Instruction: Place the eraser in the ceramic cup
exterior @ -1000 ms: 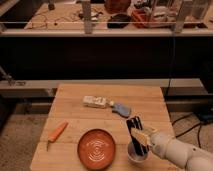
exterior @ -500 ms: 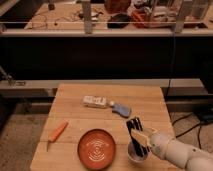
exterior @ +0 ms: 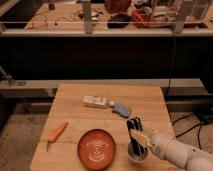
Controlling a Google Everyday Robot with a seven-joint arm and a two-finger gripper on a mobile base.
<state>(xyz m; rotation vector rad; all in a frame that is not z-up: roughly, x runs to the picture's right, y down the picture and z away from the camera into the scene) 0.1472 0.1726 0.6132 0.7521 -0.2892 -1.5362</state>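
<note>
The long black eraser [exterior: 134, 131] stands up in the little white cup [exterior: 136, 155], pinched by the gripper [exterior: 143, 137].

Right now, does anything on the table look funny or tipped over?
Only the eraser: it stands on end in the ceramic cup, sticking up above the rim, with the gripper beside it at the table's front right. Nothing is spilled or broken; the plate and carrot piece lie flat.

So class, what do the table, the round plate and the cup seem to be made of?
Table: pale wood, plank seams show.
Plate: probably glazed ceramic, orange with white rings.
Cup: likely white ceramic, holding the black eraser; the gripper is at the eraser.
</note>
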